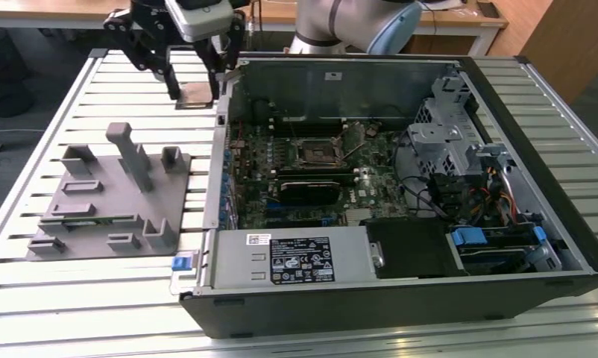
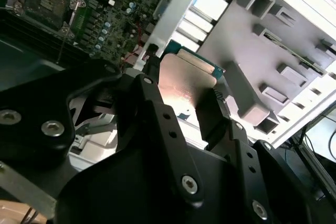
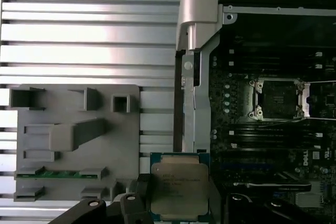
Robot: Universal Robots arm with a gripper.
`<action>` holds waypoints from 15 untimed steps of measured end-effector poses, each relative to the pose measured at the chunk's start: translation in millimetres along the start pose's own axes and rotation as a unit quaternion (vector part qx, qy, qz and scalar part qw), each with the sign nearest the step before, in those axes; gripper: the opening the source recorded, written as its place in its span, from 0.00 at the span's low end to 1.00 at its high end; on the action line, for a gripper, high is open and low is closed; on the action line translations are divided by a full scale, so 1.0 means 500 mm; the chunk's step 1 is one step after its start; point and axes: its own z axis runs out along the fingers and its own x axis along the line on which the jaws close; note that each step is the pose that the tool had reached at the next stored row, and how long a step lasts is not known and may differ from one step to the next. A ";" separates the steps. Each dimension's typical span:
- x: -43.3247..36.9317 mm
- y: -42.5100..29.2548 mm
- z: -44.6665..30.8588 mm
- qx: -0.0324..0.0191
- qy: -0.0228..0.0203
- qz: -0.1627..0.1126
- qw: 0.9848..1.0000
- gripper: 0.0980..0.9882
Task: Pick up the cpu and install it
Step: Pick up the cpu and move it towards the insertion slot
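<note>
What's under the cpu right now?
The cpu, gripped by the claw, hangs over the slatted table beside the case wall; the spot directly beneath is covered by the chip.

Dull metal cpu (image 3: 179,190), matt plastic tray (image 3: 122,150)

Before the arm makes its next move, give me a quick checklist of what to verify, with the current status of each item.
1. Grip: the cpu sits clamped between the fingers of the gripper: ok.
2. Clear of the grey tray: the cpu is held up and away from it: ok.
3. Socket ready: its frame looks open, with nothing in it: ok.
4. Cpu above the socket: it hangs outside the computer case, beside its wall: not ok.
5. Cpu corner mark matched to the socket: cannot tell.
</note>
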 end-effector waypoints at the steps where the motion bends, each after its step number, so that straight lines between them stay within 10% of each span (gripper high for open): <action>1: -0.009 0.001 0.000 0.000 0.000 0.000 1.000 0.49; 15: -0.097 0.033 0.002 0.000 0.000 0.000 1.000 0.49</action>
